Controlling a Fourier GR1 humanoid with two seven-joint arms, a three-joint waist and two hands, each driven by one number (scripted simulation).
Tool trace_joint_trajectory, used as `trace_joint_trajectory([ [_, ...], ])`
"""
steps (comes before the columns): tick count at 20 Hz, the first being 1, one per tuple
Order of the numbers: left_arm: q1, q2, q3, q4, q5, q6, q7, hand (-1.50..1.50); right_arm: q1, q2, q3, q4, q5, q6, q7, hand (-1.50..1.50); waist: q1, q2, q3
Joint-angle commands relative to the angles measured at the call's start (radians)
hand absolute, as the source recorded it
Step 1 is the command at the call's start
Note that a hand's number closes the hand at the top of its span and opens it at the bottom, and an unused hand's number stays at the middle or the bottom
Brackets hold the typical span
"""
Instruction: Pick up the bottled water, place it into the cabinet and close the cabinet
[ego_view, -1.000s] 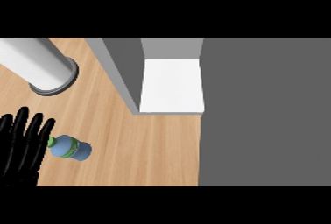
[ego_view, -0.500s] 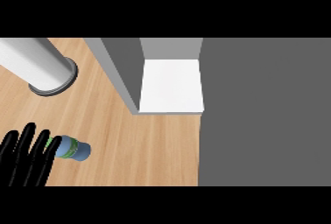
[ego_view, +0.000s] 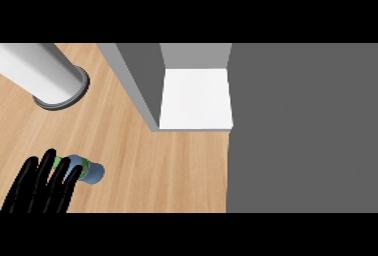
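At the lower left edge, my left hand (ego_view: 40, 187) lies low over the wooden worktop (ego_view: 155, 165) with its fingers straight and close together, not curled round anything. My right hand does not show. Up and away from it, at the top left, stands a pale cylinder (ego_view: 44, 75) with a dark rim at its foot, well apart from my fingers.

Just right of my fingertips is the bottled water (ego_view: 87, 170), standing upright, blue with a green band. My fingers overlap its left side, so I judge they touch it or hover right above it; I cannot tell which.

The risk I see is the bottle tipping over. It stands upright on a smooth top, and if my straight fingers press or nudge it before my thumb comes round, it could tip over.

Further right, the cabinet (ego_view: 140, 85) stands open, its white shelf floor (ego_view: 196, 97) bare. Its grey wall faces the bottle, and a low carry could knock against that edge. The broad grey panel (ego_view: 303, 125) fills the right side.
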Motion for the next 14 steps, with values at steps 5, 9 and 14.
trace_joint_trajectory([
  [5, 0.049, 0.037, -0.023, -0.182, -0.069, 0.048, 0.022, -1.5, 0.004, -0.007, -0.036, -0.126, -0.165, -0.01, 0.071, -1.5, 0.006, 0.001, 0.0],
  [9, 0.083, 0.054, 0.036, -0.16, -0.068, 0.073, -0.032, -1.5, 0.071, 0.019, -0.015, -0.16, -0.144, -0.01, 0.071, -1.5, 0.0, -0.001, -0.001],
  [14, 0.173, 0.085, 0.117, -0.166, -0.001, 0.081, -0.081, -1.5, 0.13, 0.022, -0.019, -0.183, -0.155, 0.022, 0.05, -1.5, 0.002, -0.004, -0.002],
])
